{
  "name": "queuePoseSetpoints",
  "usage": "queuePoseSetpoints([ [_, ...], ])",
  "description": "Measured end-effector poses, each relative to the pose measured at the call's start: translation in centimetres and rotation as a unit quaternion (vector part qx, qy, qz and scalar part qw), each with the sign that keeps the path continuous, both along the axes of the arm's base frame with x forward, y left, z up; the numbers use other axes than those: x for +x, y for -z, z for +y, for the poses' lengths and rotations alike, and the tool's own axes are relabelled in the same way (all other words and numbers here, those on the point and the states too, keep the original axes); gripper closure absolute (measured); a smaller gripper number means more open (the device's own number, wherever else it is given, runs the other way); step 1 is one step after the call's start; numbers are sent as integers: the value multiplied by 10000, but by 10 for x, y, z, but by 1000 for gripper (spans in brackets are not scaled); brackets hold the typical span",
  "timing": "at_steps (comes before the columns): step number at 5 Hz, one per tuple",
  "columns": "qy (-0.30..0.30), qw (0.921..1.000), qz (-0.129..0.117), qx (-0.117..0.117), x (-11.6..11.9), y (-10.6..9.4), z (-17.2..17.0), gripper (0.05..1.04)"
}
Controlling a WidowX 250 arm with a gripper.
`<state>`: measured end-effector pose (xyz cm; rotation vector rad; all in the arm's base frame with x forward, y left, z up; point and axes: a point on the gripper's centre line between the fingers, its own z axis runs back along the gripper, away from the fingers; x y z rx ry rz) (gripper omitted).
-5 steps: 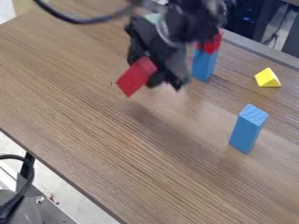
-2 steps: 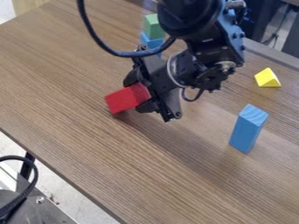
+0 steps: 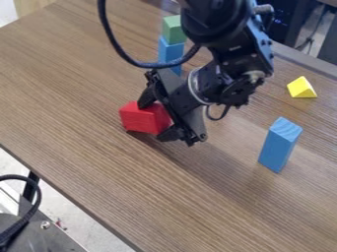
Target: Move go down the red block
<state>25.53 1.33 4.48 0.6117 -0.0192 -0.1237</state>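
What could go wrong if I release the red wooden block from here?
The red wooden block looks tilted in the black claw, with shadow beneath its lower edge, so it might drop or tip on release. Also, the green wooden block sits on an upright blue wooden block close beside the black arm in this view; a sideways swing could topple that stack.

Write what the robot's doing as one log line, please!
end effector: gripping red block | height: on or just above table | green block: atop blue block | release: not yet
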Motion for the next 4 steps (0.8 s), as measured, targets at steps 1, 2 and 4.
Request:
queuePoseSetpoints([
  [1,-145,9994,32,-319,-1,4,1,80],
  [2,-291,9947,-127,-978,0,-5,-3,84],
  [4,-995,9403,-703,-3177,4,-45,-3,84],
])
